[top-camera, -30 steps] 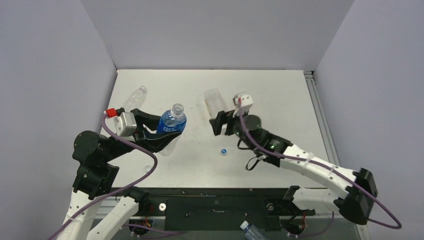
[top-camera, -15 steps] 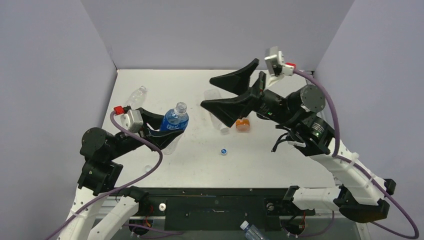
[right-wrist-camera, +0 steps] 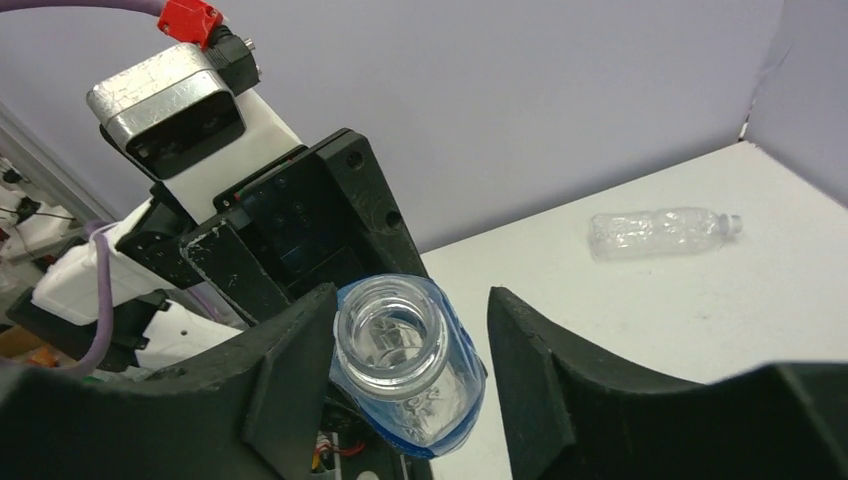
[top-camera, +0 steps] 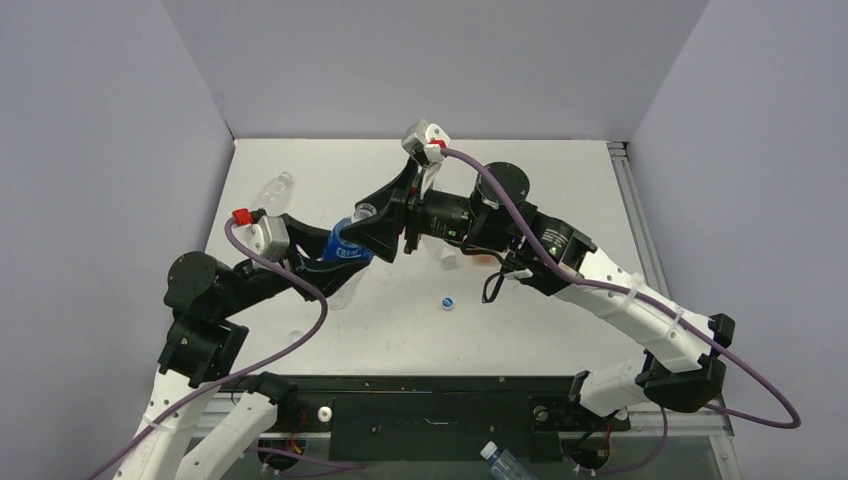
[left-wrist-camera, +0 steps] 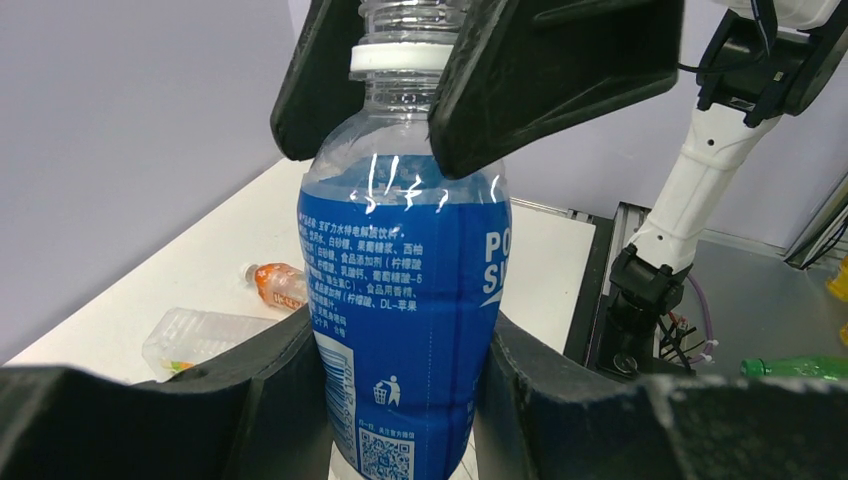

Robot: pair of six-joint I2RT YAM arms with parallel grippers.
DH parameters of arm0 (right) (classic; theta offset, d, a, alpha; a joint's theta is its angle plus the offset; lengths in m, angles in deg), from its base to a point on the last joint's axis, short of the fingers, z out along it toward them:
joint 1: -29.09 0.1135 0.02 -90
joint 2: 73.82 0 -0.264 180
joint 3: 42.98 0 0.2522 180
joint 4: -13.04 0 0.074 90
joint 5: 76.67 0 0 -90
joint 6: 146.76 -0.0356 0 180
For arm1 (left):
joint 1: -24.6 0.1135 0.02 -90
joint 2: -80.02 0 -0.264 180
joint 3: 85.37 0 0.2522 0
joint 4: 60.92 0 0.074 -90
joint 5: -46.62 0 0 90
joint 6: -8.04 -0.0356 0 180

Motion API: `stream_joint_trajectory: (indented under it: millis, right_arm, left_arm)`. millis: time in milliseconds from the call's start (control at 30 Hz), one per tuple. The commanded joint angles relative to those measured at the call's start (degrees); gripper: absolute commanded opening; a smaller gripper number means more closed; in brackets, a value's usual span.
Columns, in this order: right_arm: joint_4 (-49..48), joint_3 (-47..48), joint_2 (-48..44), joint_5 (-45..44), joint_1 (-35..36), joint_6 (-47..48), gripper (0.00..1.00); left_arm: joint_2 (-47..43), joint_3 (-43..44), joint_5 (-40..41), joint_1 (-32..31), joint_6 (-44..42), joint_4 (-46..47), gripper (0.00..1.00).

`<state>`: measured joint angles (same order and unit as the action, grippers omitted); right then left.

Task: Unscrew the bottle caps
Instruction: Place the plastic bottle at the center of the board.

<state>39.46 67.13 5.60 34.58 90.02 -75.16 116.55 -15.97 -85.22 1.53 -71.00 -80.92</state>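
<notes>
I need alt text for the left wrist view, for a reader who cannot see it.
A blue-labelled bottle stands upright, clamped in the left gripper. The open right gripper flanks its neck from above. Behind, an orange bottle and a clear bottle lie on the table.
</notes>
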Motion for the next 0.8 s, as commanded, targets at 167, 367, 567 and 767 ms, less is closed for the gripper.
stream_joint_trajectory:
  millis: [167,367,567,767]
  right_arm:
    - [3.5,4.6,1.6,-4.3,1.5,4.2,0.04]
    - [8.5,5.6,4.2,-11.9,-0.7,10.9,0.00]
    - [3.8,3.3,10.6,-15.6,-7.6,12.4,0.00]
    - [-6.3,4.3,22.2,-23.5,-9.8,15.0,0.00]
  left_arm:
    - [-1.1,1.2,1.5,0.3,0.8,1.7,0.91]
    - [-3.6,1.4,8.0,0.3,-5.6,-8.7,0.97]
    - [-7.3,2.4,22.5,0.3,-12.8,-21.9,0.96]
    - [-6.6,5.6,27.2,0.3,-15.3,-30.3,0.96]
